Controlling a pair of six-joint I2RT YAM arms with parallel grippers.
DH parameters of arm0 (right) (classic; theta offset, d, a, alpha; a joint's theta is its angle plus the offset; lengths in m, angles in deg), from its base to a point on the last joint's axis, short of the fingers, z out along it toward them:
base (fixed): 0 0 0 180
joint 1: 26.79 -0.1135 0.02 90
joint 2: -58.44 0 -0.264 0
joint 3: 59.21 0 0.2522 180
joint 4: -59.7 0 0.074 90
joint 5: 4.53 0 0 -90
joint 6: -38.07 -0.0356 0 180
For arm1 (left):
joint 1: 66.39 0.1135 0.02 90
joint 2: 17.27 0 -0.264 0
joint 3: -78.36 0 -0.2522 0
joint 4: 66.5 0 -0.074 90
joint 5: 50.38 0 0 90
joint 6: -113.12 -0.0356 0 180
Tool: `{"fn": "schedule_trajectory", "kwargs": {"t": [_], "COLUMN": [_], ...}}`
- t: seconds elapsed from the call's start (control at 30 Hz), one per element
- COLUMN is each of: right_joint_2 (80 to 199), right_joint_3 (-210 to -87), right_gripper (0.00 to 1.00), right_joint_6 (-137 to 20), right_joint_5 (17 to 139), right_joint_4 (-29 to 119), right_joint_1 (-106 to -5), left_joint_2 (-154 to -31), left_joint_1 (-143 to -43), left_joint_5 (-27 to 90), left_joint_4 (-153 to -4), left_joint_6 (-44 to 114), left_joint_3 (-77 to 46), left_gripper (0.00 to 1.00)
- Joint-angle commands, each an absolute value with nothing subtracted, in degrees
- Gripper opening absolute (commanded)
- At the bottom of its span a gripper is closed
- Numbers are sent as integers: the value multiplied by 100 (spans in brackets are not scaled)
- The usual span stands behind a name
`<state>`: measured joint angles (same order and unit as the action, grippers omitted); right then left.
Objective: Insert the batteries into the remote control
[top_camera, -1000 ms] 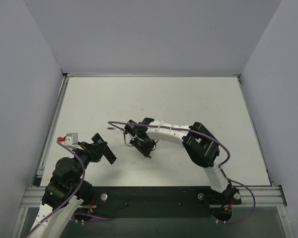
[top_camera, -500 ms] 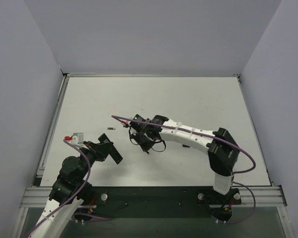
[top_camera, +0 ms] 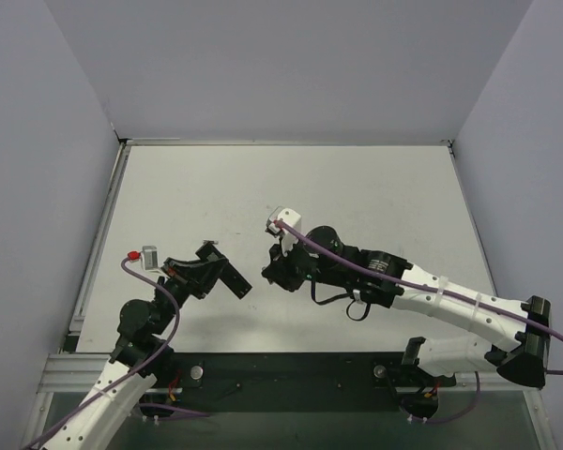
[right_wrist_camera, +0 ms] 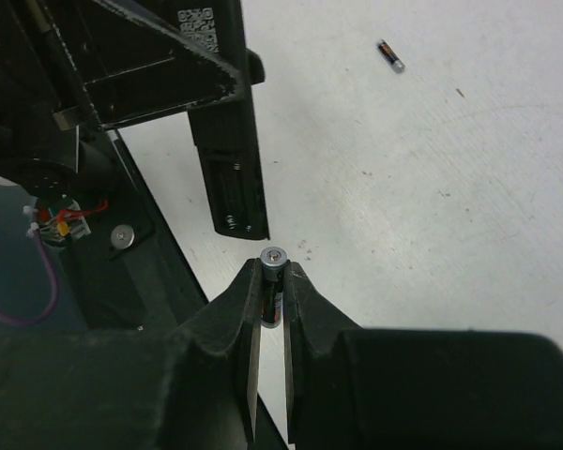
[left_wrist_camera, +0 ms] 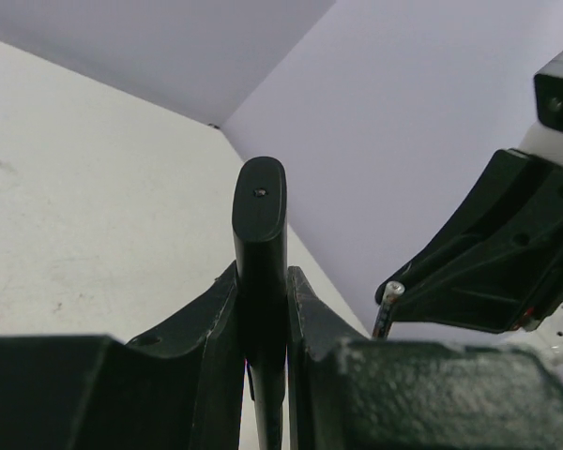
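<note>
Left hand (left_wrist_camera: 261,286): clenched on the remote control (left_wrist_camera: 260,220). The fingers pinch its broad faces, and the body sticks out past them to its rounded end. You have it held up off the tabletop (right_wrist_camera: 432,187).

Right hand (right_wrist_camera: 273,281): clenched on one battery (right_wrist_camera: 274,257). It is gripped between the fingertips, with its pale metal end standing just proud of them.

Relation: in the top view your two hands face each other over the near middle of the tabletop, with the remote control slanting between them. In the right wrist view the battery end points at the free end of the remote control. A narrow gap shows between them, so they are not touching.

Second battery (right_wrist_camera: 389,54): lying flat and loose on the tabletop, well apart from both hands.
</note>
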<state>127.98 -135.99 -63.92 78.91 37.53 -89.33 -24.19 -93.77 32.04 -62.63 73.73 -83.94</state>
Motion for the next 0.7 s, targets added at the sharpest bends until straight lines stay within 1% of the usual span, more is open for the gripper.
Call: {"fn": "schedule_trajectory", "kwargs": {"t": [0.0, 0.2, 0.37, 0.67], "right_joint_2": [12594, 12769, 13007, 13358], "right_joint_3": [-13160, -13159, -13212, -13352], "right_gripper": [0, 0, 0, 0], "right_joint_6": [-6477, -6020, -5932, -5747], "right_joint_5": [7897, 8108, 8143, 8284], "right_joint_4": [5304, 5841, 6088, 6106], "right_joint_1": [-9253, -9692, -9763, -9807], "left_joint_2": [-3000, -3370, -3309, -3037], "left_joint_1": [-9373, -9373, -9373, -9373], "left_joint_5": [2854, 2810, 2836, 2907], "left_joint_4": [-4362, -3957, -4009, -4299], "left_joint_6": [7778, 7936, 7998, 8042], "left_joint_3": [-8349, -8217, -8173, -8138], "left_gripper": [0, 0, 0, 0]}}
